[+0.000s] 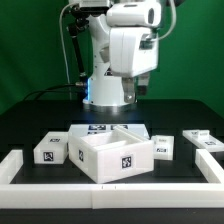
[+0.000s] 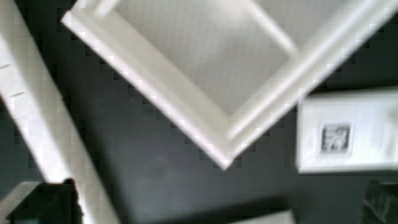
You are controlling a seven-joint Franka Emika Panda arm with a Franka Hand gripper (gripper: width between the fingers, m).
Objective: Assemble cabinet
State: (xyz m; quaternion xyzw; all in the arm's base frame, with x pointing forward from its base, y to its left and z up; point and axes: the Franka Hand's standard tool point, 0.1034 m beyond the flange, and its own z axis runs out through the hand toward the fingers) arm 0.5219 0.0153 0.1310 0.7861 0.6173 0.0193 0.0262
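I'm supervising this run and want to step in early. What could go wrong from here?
1. The gripper hangs above the cabinet; coming down, a finger might strike its thin wall and shove it.
2. A small block sits close beside the cabinet, so a shove might knock it too.

We see a black table (image 1: 30, 125) carrying the cabinet (image 1: 115, 155), an open white shell near its middle. A small tagged block (image 1: 50, 150) lies near it on the exterior view's left. A second block (image 1: 163, 147) and a third block (image 1: 200, 140) lie on the right. The marker board (image 1: 97, 127) lies flat behind the shell. White border rails (image 1: 110, 192) run along the front and both sides.
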